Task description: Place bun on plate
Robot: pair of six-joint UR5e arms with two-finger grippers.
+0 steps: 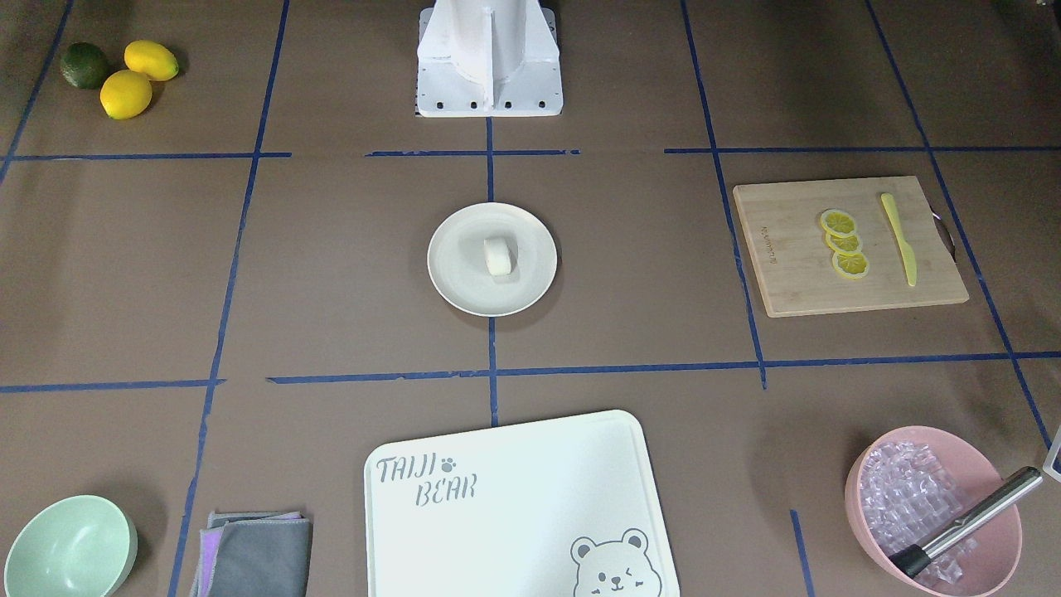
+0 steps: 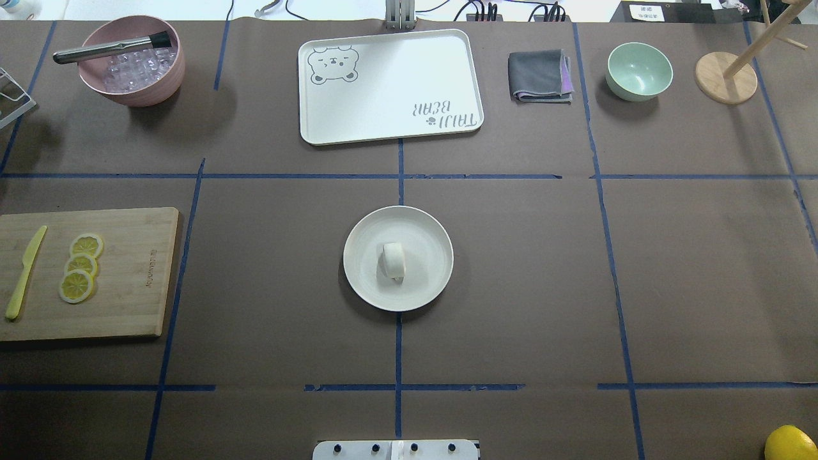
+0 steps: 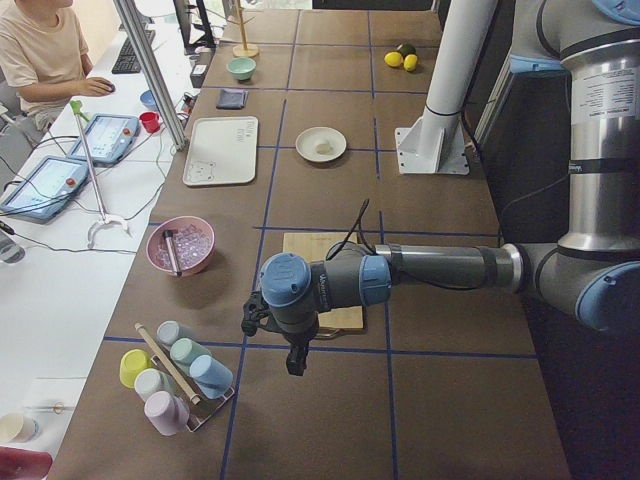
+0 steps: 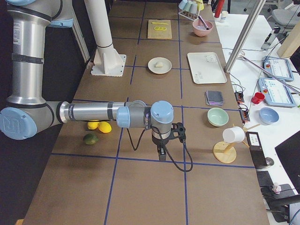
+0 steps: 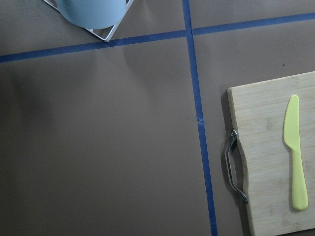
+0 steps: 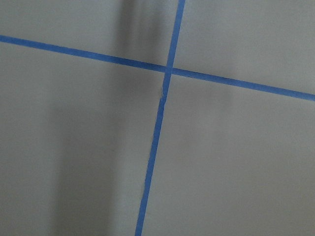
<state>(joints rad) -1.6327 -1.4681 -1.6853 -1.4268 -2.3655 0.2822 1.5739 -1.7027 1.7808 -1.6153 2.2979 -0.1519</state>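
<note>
White bun (image 2: pixel 394 260): centred on cream plate (image 2: pixel 364 284), mid-frame. Left claw (image 3: pixel 296 360), right claw (image 4: pixel 161 153): well apart from it, opening cannot be told. Judged done; leave bun undisturbed.

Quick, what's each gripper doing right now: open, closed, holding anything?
Left gripper: open or closed cannot be told, seen only from the side; holding nothing.
Right gripper: open or closed cannot be told, same reason; holding nothing.
The bun lies on the plate, away from both.

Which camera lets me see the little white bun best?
The overhead exterior view: the bun sits large and unblocked near the middle of the plate. The front-facing view shows it nearly as well. Both side views show only a tiny pale lump on the plate. Neither wrist view shows it.
</note>
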